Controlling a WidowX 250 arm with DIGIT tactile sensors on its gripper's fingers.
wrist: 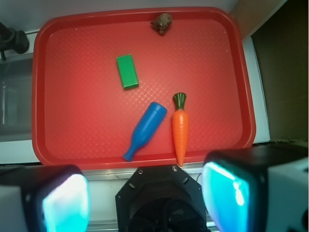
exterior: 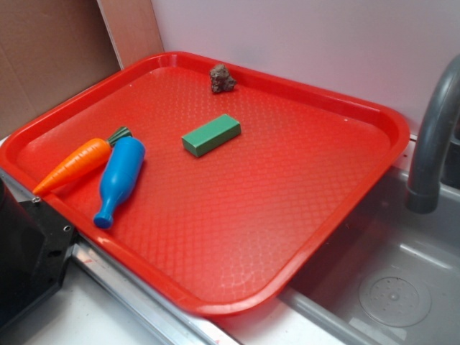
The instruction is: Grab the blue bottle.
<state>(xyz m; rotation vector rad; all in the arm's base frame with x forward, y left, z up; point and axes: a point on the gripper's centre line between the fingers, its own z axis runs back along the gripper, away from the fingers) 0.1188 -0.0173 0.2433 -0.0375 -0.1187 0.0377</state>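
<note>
The blue bottle (exterior: 120,180) (wrist: 145,130) lies on its side on the red tray (exterior: 237,215) (wrist: 77,121), neck toward the tray's near rim. An orange carrot (exterior: 75,164) (wrist: 179,135) lies right beside it. A green block (exterior: 210,135) (wrist: 127,71) rests nearer the tray's middle. In the wrist view my gripper (wrist: 145,200) hangs high above the robot's base, back from the tray's near edge, with its two fingers wide apart and nothing between them. In the exterior view the gripper is out of frame.
A small brown lump (exterior: 222,78) (wrist: 162,22) sits at the tray's far rim. The tray lies over a steel sink (exterior: 388,287) with a grey faucet (exterior: 435,136). The black robot base (exterior: 29,259) (wrist: 161,198) stands at the tray's near side.
</note>
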